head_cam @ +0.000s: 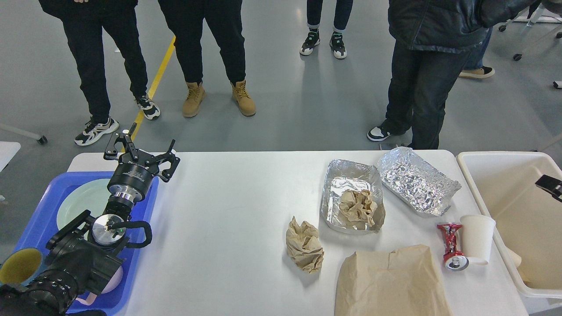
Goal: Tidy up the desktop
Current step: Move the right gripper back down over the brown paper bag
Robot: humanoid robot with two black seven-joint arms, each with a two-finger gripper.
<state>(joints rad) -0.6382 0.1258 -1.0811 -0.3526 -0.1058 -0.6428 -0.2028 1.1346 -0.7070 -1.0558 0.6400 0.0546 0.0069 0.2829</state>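
A: White worktop (228, 210), matte, rounded corners, filled the lower frame; blue tray (39, 206) overlapped its left end; cream bin (483, 184) stood just off its right end.

B: Left arm?

A: Left gripper (141, 152) hung over the tray's far right corner; jaws apart, holding nothing; a pale green plate (83, 197) lay in the tray under the arm.

B: Right arm?

A: Only a dark tip (551, 186) showed at the right edge above the bin; could not tell if its jaws were apart or together.

B: Clutter?

A: All on the right half; foil tray (340, 184) with a crumpled brown paper wad (359, 207) inside; second foil tray (417, 181) touching it on the right, empty as far as visible; another crumpled paper ball (304, 246) on the worktop near the first tray's front left; flat brown paper bag (390, 283) at the near edge; crushed red can (452, 245) lying just beside a white paper cup (477, 239), which lay on its side near the bin.

B: Background?

A: People's legs on grey floor beyond the worktop.
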